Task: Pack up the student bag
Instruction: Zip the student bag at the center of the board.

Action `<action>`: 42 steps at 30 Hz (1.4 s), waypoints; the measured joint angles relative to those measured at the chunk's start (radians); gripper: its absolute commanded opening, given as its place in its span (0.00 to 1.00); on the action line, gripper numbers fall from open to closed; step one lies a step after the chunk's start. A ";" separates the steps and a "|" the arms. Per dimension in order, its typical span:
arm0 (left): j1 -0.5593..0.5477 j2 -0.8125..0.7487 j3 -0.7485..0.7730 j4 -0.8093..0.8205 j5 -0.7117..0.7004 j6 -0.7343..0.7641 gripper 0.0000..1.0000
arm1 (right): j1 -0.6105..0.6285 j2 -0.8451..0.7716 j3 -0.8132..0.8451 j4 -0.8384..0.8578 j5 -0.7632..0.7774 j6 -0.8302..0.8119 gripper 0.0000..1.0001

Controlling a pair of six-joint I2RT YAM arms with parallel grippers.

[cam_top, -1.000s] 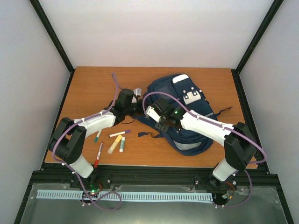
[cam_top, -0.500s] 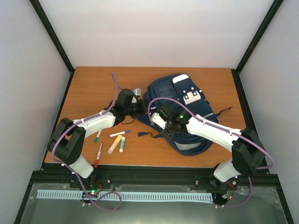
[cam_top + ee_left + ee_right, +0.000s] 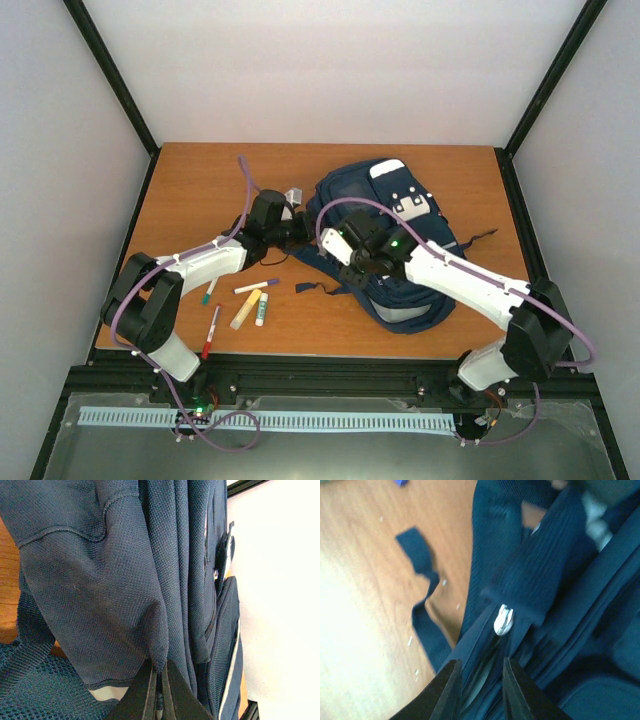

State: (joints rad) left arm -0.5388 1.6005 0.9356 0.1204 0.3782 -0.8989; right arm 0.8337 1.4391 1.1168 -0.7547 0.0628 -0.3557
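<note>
The student bag [image 3: 400,235], navy with white stripes and a white patch, lies on the right half of the wooden table. My left gripper [image 3: 300,232] is at its left edge. In the left wrist view the left gripper [image 3: 159,666] is shut on a fold of the bag's fabric [image 3: 100,580]. My right gripper [image 3: 346,247] hovers over the bag's left side. In the right wrist view the right gripper [image 3: 480,662] stands open, fingers astride the zip line, just below a white zip slider [image 3: 503,619].
Left of the bag lie a purple-capped marker [image 3: 256,286], a yellow highlighter [image 3: 245,309], a white glue stick [image 3: 260,310], a green pen [image 3: 210,291] and a red pen [image 3: 212,330]. A loose navy strap [image 3: 308,288] trails on the wood. A small grey object [image 3: 294,195] sits behind the left gripper.
My right arm has swung its elbow out to the right, and its wrist has shifted a little over the bag's left side. The left arm holds still on the fabric.
</note>
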 measured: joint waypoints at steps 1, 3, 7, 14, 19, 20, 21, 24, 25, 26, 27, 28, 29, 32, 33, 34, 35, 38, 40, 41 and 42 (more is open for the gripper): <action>0.000 0.000 0.000 0.000 0.000 -0.001 0.01 | 0.000 0.014 0.021 0.014 0.000 0.002 0.25; 0.000 0.000 0.000 0.000 0.001 -0.003 0.01 | 0.000 0.049 0.057 0.045 0.002 0.004 0.28; 0.000 -0.002 0.000 0.000 0.002 -0.003 0.01 | 0.000 0.118 0.093 0.081 0.008 0.013 0.28; 0.004 -0.005 -0.001 -0.005 0.000 -0.005 0.01 | 0.000 0.152 0.108 0.088 0.025 0.022 0.29; 0.006 -0.007 -0.003 -0.005 -0.004 -0.008 0.01 | 0.001 0.159 0.112 0.087 0.043 0.022 0.29; 0.007 -0.007 -0.005 -0.005 -0.006 -0.008 0.01 | 0.001 0.161 0.113 0.087 0.050 0.022 0.28; 0.007 -0.007 -0.007 -0.005 -0.008 -0.008 0.01 | 0.001 0.163 0.113 0.087 0.055 0.022 0.28; 0.007 -0.008 -0.008 -0.005 -0.010 -0.011 0.01 | 0.002 0.164 0.113 0.088 0.062 0.022 0.28; 0.007 -0.009 -0.008 -0.005 -0.011 -0.013 0.01 | 0.002 0.164 0.113 0.089 0.062 0.022 0.29; 0.008 -0.011 -0.011 -0.005 -0.013 -0.015 0.01 | 0.002 0.164 0.113 0.090 0.061 0.022 0.29; 0.008 -0.016 -0.015 -0.003 -0.013 -0.022 0.01 | 0.002 0.165 0.113 0.091 0.061 0.022 0.29; 0.009 -0.018 -0.017 -0.003 -0.013 -0.023 0.01 | 0.002 0.165 0.113 0.092 0.061 0.024 0.29; 0.009 -0.022 -0.020 0.001 -0.012 -0.030 0.01 | 0.002 0.166 0.113 0.092 0.062 0.025 0.29; 0.008 -0.031 -0.028 0.014 -0.008 -0.050 0.01 | 0.002 0.170 0.109 0.095 0.060 0.028 0.29; 0.008 -0.033 -0.032 0.019 -0.008 -0.059 0.01 | 0.002 0.171 0.109 0.096 0.059 0.028 0.29; 0.007 -0.034 -0.035 0.023 -0.008 -0.067 0.01 | 0.002 0.172 0.109 0.097 0.059 0.028 0.28; 0.006 -0.034 -0.037 0.027 -0.008 -0.074 0.01 | 0.002 0.173 0.108 0.099 0.060 0.028 0.26; 0.004 -0.035 -0.042 0.035 -0.012 -0.090 0.01 | 0.002 0.173 0.100 0.111 0.062 0.028 0.15; 0.002 -0.037 -0.043 0.035 -0.015 -0.097 0.01 | 0.002 0.172 0.090 0.120 0.065 0.032 0.08; 0.000 -0.039 -0.043 0.035 -0.017 -0.099 0.01 | 0.002 0.171 0.086 0.122 0.067 0.029 0.05; -0.001 -0.040 -0.043 0.035 -0.019 -0.100 0.01 | 0.002 0.170 0.085 0.122 0.066 0.031 0.03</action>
State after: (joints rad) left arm -0.5396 1.5600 0.8925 0.1555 0.3595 -0.9993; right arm 0.8352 1.6089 1.2022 -0.6323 0.1291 -0.3244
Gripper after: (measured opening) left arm 0.019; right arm 0.096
